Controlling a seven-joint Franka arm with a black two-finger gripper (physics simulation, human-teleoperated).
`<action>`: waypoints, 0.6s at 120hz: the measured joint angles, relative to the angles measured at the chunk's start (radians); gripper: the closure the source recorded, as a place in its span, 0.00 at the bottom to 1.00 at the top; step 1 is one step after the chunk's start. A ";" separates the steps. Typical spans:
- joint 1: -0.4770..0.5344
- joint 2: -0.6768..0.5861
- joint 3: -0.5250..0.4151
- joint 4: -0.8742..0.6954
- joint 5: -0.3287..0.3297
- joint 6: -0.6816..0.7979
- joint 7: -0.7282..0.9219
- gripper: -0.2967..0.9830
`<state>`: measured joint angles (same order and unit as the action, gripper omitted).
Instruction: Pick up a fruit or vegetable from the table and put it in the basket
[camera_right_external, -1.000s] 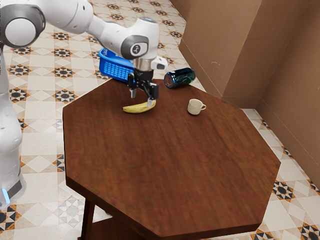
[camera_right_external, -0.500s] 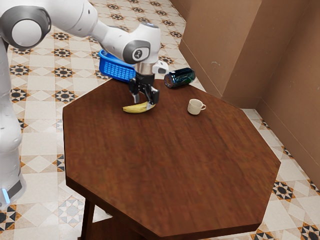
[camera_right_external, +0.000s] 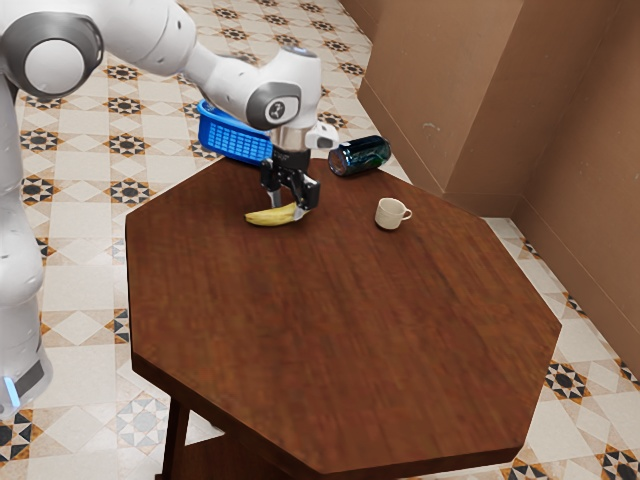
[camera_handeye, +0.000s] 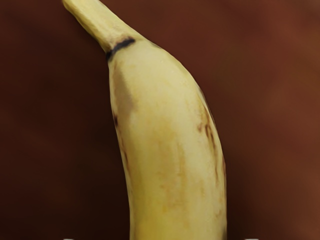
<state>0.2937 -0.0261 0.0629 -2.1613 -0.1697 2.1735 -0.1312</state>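
Patterned floor (camera_right_external: 90, 260) surrounds the wooden counter (camera_right_external: 350, 330), whose broad near side leaves plenty of turning room. At the counter's far edge sits the blue basket (camera_right_external: 228, 135), its rim probably calling for a raised approach. Low over the counter, the end effector (camera_right_external: 287, 206) has its fingers apart, astride the banana (camera_right_external: 268, 217) lying there, presumably for a squeeze across its width. Beside the counter's far edge is the can (camera_right_external: 358, 156); farther in, the cup (camera_right_external: 388, 214).

The arm (camera_right_external: 222, 78) is smooth and white, with big round joints (camera_right_external: 52, 67) ringed in dark grey. A shiny silver band (camera_right_external: 292, 138) sits above the black tool (camera_right_external: 287, 206), and a thin blue strip (camera_right_external: 12, 391) shows low down.
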 joint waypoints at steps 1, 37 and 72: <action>0.000 0.001 0.000 0.000 0.000 0.000 0.000 0.43; 0.002 0.001 0.000 -0.013 -0.033 0.013 -0.001 0.60; -0.002 -0.022 0.000 -0.009 -0.030 0.023 -0.008 0.66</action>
<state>0.2921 -0.0476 0.0629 -2.1705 -0.1994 2.1961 -0.1396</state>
